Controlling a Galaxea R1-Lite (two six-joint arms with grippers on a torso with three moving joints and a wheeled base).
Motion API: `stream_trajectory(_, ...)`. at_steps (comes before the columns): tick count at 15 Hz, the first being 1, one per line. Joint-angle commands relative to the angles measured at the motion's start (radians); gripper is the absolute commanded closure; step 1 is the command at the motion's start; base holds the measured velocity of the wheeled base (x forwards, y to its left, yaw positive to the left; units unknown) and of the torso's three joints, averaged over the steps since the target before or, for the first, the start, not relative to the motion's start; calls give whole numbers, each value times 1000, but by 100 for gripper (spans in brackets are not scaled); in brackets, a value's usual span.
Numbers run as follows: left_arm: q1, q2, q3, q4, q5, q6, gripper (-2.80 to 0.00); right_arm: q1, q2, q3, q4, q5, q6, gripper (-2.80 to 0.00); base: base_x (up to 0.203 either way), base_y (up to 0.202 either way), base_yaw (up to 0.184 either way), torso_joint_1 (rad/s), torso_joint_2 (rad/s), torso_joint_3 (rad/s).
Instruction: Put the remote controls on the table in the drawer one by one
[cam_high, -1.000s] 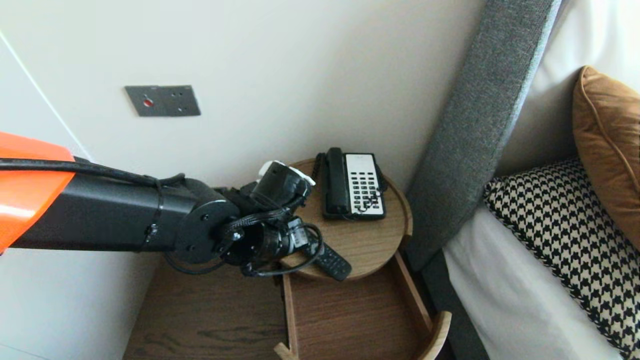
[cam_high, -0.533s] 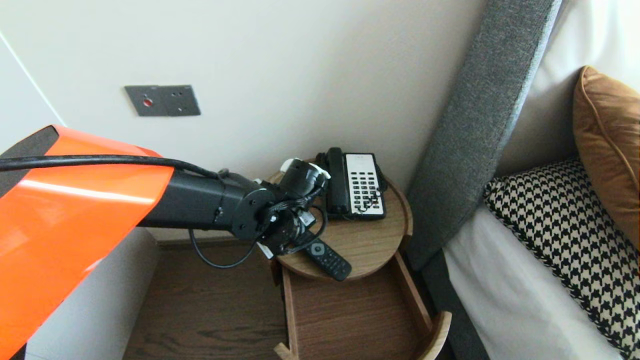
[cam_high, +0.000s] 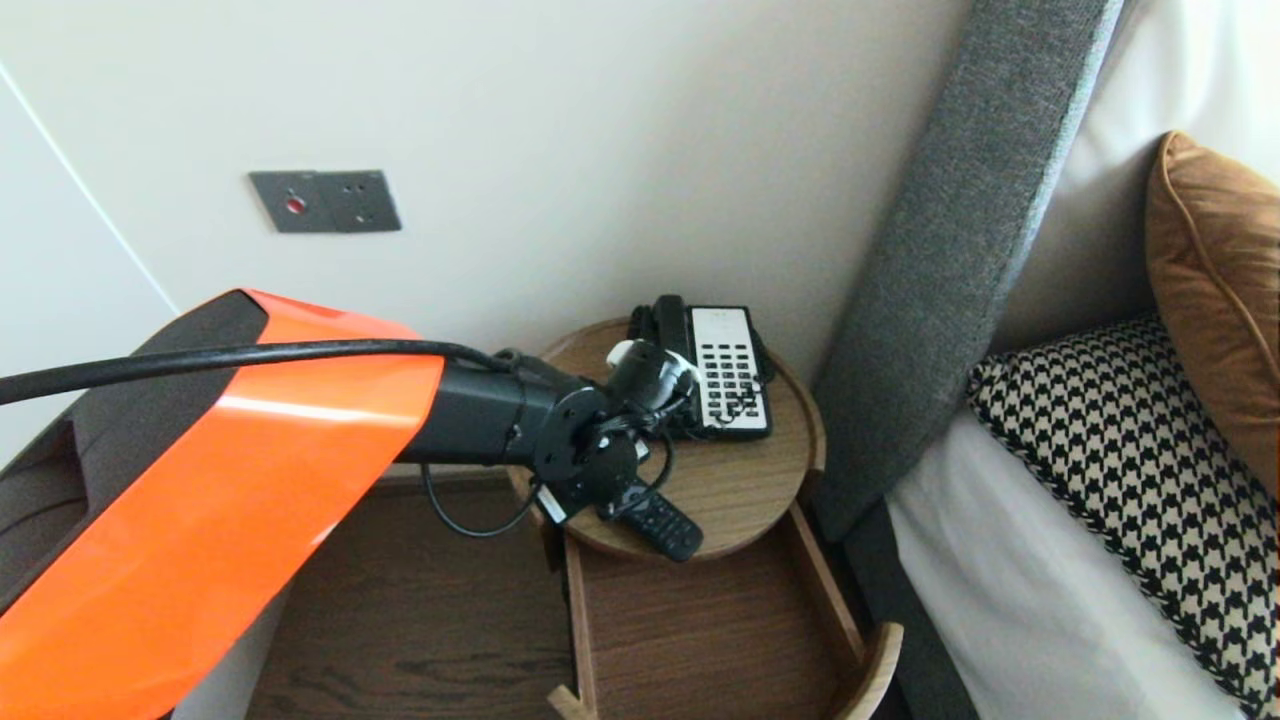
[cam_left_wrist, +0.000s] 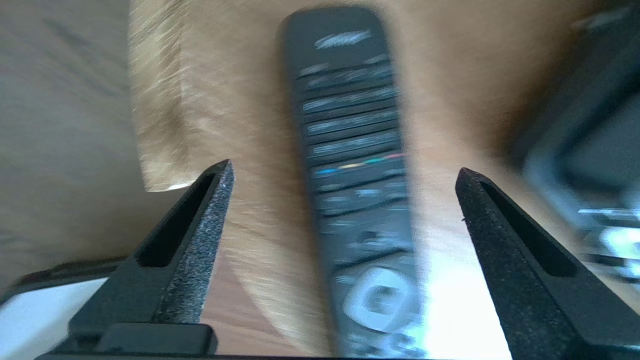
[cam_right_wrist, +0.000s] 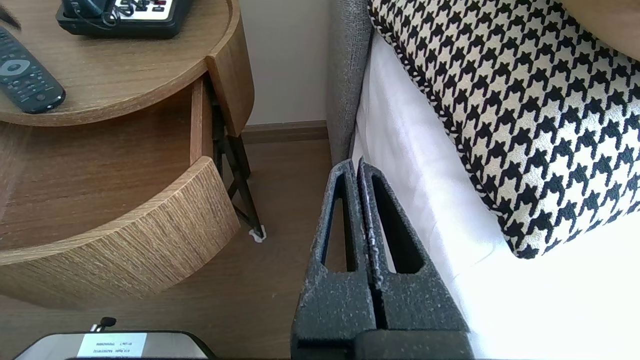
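Left wrist view: left gripper (cam_left_wrist: 345, 167) directly over remote (cam_left_wrist: 355, 200), fingers (cam_left_wrist: 200, 225) spread wide, one on each side, touching neither edge. Lies flat near front rim of round table (cam_high: 745, 480), long axis running between the fingers, square to their closing line. Right gripper (cam_right_wrist: 356, 164) pressed together, parked beside bed (cam_right_wrist: 425, 200), well apart.

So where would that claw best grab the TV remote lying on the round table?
Probably across its narrow middle, from straight above. The remote is long, slim and lies flat on the round table, so only its long side edges offer a pinch. The left gripper hangs over it, open, one finger on each side, clear of the phone.
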Motion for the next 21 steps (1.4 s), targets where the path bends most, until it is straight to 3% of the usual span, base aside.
stream_trajectory(1,-9,15,-8,25,3,-5,-280,0,-3,0,0,0,0,0,0,0,0,0,0,0)
stream_trajectory(9,-36,41,-101,84,4,34,-280,0,-3,0,0,0,0,0,0,0,0,0,0,0)
stream_trajectory(21,-46,76,-101,91,8,76,-280,0,-3,0,0,0,0,0,0,0,0,0,0,0)
